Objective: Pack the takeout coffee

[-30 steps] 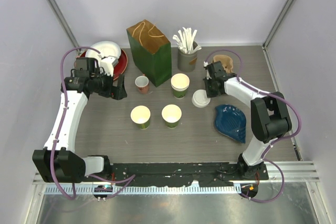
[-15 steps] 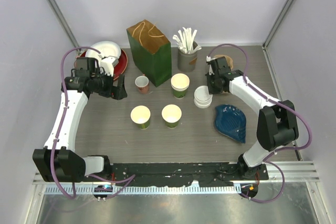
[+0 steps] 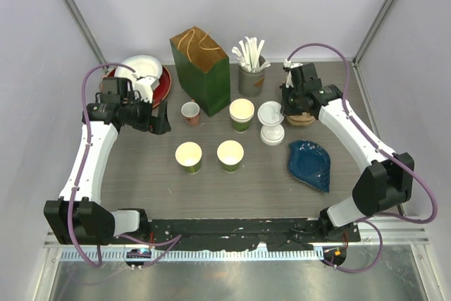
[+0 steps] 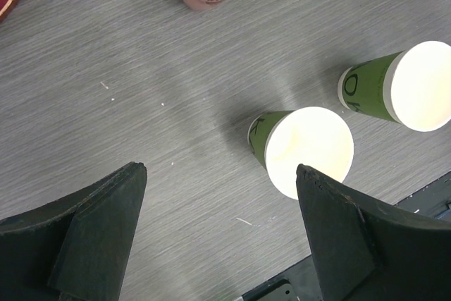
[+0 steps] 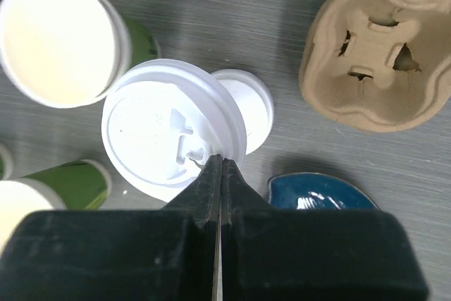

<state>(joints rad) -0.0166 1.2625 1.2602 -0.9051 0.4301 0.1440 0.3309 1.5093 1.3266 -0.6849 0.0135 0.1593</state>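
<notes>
Within pale walls (image 3: 296,5), cups (image 3: 189,157) on table (image 3: 141,177)

A: Bkgd, quick?
B: Grey wood-grain table (image 3: 141,188), matte. Pale lilac walls (image 3: 296,5) on 3 sides, metal posts (image 3: 76,15) at both back corners.
A: Near edge?
B: Ribbed rail (image 3: 232,254), brushed metal sheet (image 3: 232,281) below. Light soft, even.

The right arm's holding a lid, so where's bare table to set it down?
Widest bare strip: the table between the front green cups and its near edge, left of the blue dish. Crowded: the back, around green bag, stirrer cup, lid stack.
</notes>
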